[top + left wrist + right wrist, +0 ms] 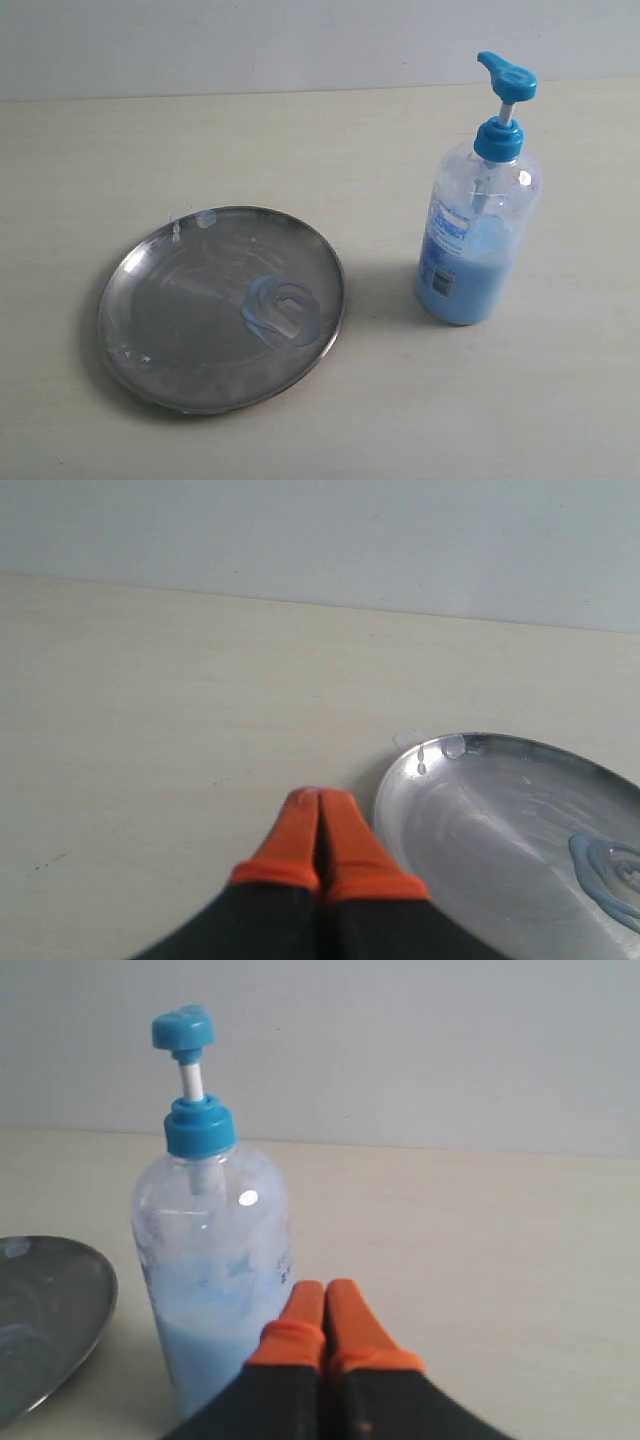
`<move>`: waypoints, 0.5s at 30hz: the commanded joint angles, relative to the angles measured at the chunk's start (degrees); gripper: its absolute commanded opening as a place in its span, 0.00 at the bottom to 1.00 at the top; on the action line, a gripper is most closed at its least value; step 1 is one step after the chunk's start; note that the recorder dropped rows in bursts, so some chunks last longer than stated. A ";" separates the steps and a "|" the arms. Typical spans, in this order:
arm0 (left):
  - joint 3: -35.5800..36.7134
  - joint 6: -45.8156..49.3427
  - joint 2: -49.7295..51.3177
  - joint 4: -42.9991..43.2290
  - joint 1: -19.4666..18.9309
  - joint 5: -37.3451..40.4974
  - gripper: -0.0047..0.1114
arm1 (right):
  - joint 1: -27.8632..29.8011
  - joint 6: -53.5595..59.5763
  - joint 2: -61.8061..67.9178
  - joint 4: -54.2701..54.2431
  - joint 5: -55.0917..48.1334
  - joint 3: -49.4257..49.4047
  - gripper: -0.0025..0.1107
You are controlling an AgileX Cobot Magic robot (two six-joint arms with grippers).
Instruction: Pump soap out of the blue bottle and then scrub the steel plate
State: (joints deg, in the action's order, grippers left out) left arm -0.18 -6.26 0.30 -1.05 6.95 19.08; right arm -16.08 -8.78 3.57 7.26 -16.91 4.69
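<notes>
The steel plate (200, 330) lies on the left of the pale table, with a light blue swirl of soap (282, 312) near its right side. The blue bottle (478, 240) stands upright to the right of the plate, its pump head raised. Neither arm shows in the exterior view. In the left wrist view my left gripper (321, 798) is shut and empty, its orange tips just off the plate's rim (392, 780); the soap (612, 872) shows farther across the plate. In the right wrist view my right gripper (325, 1288) is shut and empty, close beside the blue bottle (215, 1260).
A few small drops or flecks (192, 222) sit at the plate's far rim. A light wall (250, 40) rises behind the table's far edge. Bare tabletop (120, 150) surrounds the plate and the bottle.
</notes>
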 commanded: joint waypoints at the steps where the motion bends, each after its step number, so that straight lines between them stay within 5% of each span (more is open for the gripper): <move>1: 0.18 -0.24 -0.30 0.12 -0.19 -0.39 0.04 | 3.56 -0.18 -1.91 0.43 0.77 -0.26 0.02; 15: 0.18 -0.24 -0.30 0.12 -0.19 -0.39 0.04 | 6.88 -0.18 -3.57 0.93 -0.10 -0.48 0.02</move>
State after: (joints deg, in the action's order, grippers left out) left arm -0.18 -6.26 0.30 -1.05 6.95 19.08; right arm -9.51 -8.78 0.36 7.80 -16.91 4.69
